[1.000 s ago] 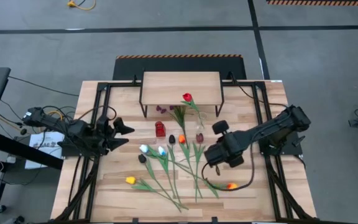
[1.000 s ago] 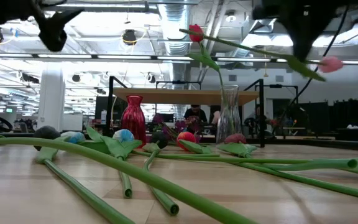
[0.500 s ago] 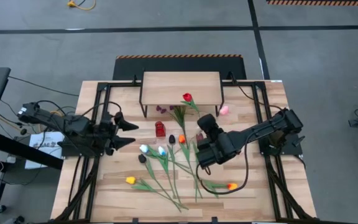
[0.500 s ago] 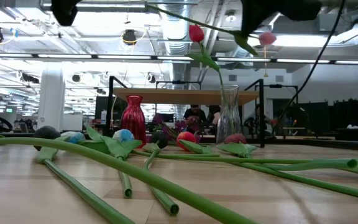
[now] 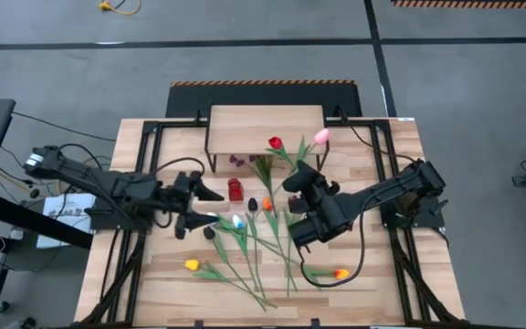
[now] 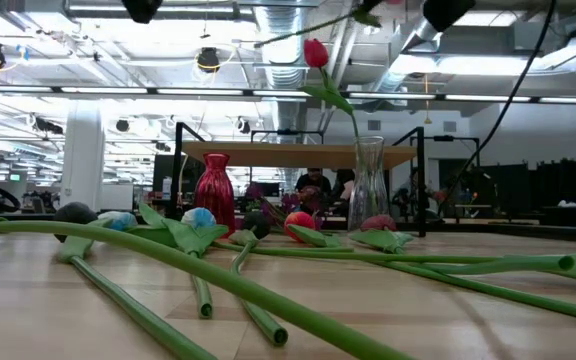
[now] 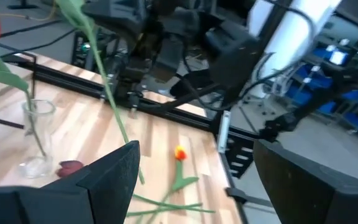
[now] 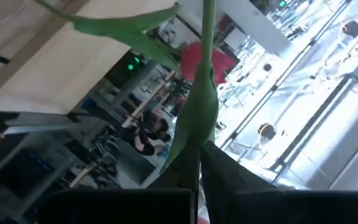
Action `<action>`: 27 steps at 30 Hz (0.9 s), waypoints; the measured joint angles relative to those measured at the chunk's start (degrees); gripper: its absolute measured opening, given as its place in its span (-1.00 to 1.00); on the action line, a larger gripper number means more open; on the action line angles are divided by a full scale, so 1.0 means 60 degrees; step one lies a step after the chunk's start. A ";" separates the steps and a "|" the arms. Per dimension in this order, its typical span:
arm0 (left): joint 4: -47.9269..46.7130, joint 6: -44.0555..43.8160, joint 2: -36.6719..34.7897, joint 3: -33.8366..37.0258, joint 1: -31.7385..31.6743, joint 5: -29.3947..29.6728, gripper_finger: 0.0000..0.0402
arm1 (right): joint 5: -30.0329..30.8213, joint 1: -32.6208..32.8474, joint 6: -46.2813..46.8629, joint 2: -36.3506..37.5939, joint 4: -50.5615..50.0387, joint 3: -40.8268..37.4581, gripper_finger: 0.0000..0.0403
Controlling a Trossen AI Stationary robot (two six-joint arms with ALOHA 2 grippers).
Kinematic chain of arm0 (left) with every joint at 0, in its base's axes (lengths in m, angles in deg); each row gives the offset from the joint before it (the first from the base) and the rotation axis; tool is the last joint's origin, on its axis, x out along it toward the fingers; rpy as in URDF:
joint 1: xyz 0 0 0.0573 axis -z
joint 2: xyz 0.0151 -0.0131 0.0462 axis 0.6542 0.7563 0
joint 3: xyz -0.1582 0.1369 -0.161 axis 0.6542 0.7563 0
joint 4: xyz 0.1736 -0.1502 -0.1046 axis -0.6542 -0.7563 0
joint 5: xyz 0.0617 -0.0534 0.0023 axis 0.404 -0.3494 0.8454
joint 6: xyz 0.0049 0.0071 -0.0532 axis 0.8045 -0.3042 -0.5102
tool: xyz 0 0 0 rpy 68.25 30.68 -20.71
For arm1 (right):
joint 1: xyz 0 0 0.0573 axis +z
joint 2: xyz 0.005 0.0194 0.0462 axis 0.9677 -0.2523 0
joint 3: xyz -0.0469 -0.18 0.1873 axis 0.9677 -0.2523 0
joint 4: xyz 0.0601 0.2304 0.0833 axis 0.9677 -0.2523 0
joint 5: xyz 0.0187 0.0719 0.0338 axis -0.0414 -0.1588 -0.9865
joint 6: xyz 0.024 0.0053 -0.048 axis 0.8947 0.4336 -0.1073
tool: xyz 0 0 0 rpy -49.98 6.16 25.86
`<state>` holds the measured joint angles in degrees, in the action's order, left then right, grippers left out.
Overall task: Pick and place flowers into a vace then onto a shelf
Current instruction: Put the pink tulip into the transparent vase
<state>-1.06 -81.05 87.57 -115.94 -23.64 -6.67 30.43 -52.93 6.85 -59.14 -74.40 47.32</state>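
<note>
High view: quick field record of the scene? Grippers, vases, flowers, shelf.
right gripper: shut on pink tulip, raised beside the glass vase
left gripper: open, empty, over the loose flowers
glass vase: upright, holds one red tulip
red vase: upright, no flower in it
loose flowers: lying on the table
shelf: nothing on top
</note>
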 joint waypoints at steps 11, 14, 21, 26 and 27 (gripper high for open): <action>0.0359 0.0055 0.2159 -0.1270 -0.1242 -0.0704 0.51 | 0.0479 0.0186 -0.0095 0.0007 0.0017 0.0937 -1.00; 0.0471 0.0057 0.2665 -0.1687 -0.1472 -0.1199 0.51 | 0.0476 0.0264 -0.0098 0.0007 0.0014 0.0941 -1.00; 0.0353 0.0050 0.3797 -0.2503 -0.1874 -0.1647 0.51 | 0.0476 0.0504 -0.0113 0.0007 0.0014 0.0943 -1.00; 0.0358 -0.0020 0.4585 -0.3036 -0.2111 -0.2366 0.51 | 0.0476 0.0625 -0.0113 0.0007 0.0014 0.0943 -1.00; 0.0372 -0.0024 0.4724 -0.3133 -0.2137 -0.2472 0.51 | 0.0476 0.0637 -0.0113 0.0007 0.0014 0.0941 -1.00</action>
<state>1.18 -81.19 115.92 -134.74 -36.46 -21.50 33.29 -49.11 6.17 -59.09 -74.32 52.97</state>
